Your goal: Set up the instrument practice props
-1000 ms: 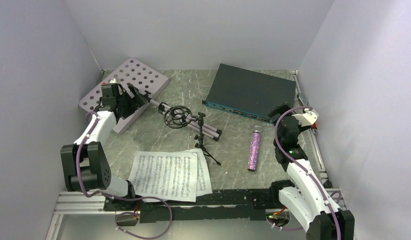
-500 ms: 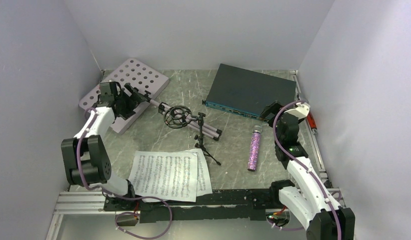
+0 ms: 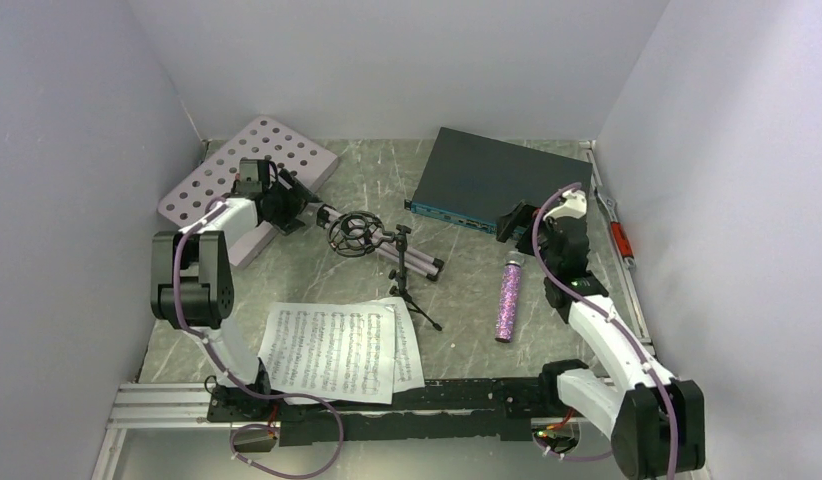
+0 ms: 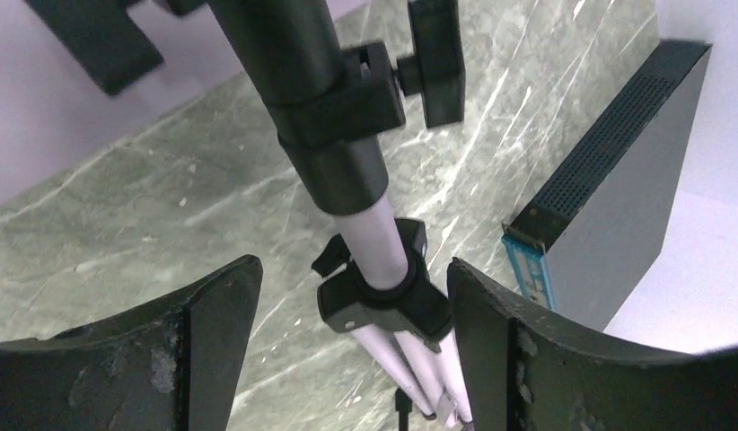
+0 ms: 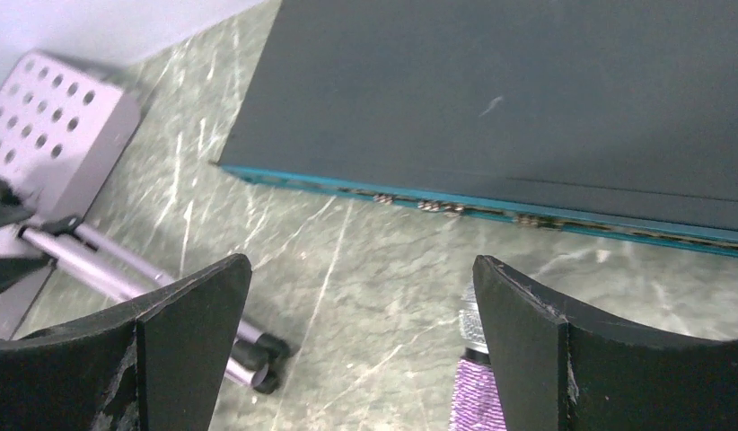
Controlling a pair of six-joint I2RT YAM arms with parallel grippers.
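The pale lilac music stand (image 3: 249, 170) lies flat at the back left, its pole and folded tripod legs (image 3: 419, 260) running right. My left gripper (image 3: 287, 200) is open and straddles the pole; in the left wrist view the pole (image 4: 374, 229) and its black collar (image 4: 383, 301) sit between the fingers (image 4: 213, 332), nearer the right one. The small black tripod with ring mount (image 3: 352, 232) stands beside the legs. Two sheet-music pages (image 3: 332, 350) lie at the front. The glittery purple microphone (image 3: 508, 298) lies right of centre. My right gripper (image 3: 512, 222) is open above its head (image 5: 478, 395).
The flat dark grey-teal box (image 3: 502, 182) sits at the back right, just beyond the right gripper; it fills the top of the right wrist view (image 5: 527, 99). A red-handled tool (image 3: 617, 238) lies on the right rail. White walls close in three sides.
My left gripper has moved right from the stand's perforated desk onto its pole. My right gripper has swung left, from the right rail to above the microphone's head.
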